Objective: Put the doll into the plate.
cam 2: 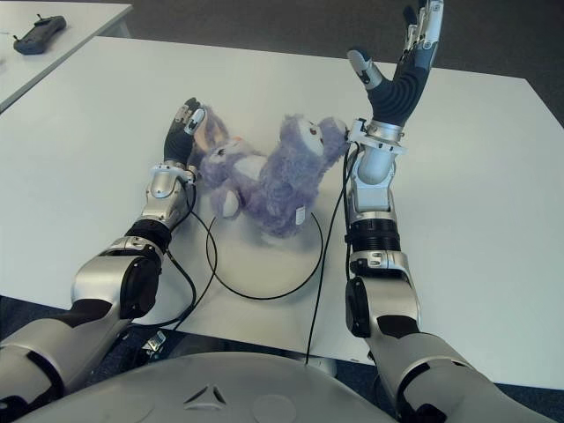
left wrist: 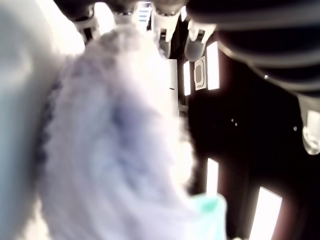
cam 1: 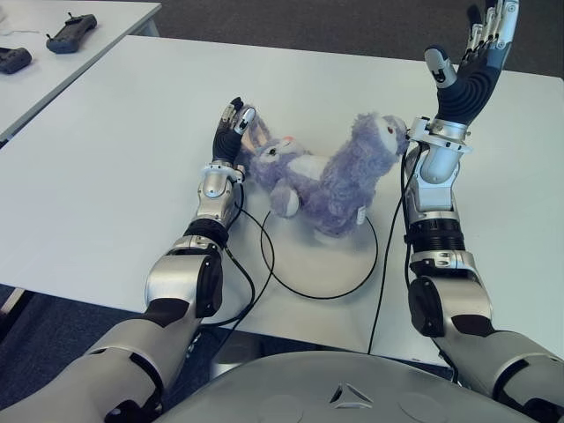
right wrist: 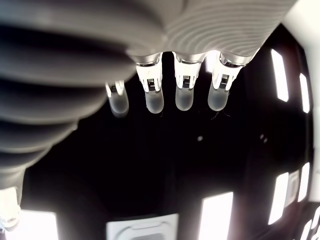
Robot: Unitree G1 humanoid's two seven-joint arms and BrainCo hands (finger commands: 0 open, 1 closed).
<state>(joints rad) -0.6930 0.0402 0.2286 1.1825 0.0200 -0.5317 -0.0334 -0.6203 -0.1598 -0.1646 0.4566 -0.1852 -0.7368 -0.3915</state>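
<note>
the white table (cam 1: 115, 176) carries a thin black ring (cam 1: 319, 256) laid flat near its near edge, which seems to be the outline of the plate; one purple plush bunny lies at the ring's far-left side; its rump is at the ring's far rim and its legs are raised to the right; its head and upper body are to the left, with one pale paw at the ring's edge; the left hand (cam 1: 232, 130) is at the bunny's far-left end, against its ears, and its wrist view is filled with pale purple fur (left wrist: 115, 150) pressed close below the fingertips (left wrist: 162, 20); whether the fingers are clamped on the toy cannot be told; the right hand (cam 1: 471, 66) is raised above the table to the right of the bunny, palm up, fingers spread apart and holding nothing, its wrist just beside the bunny's foot; two dark controllers (cam 1: 70, 33) lie on a second table (cam 1: 35, 84) at the far left.
</note>
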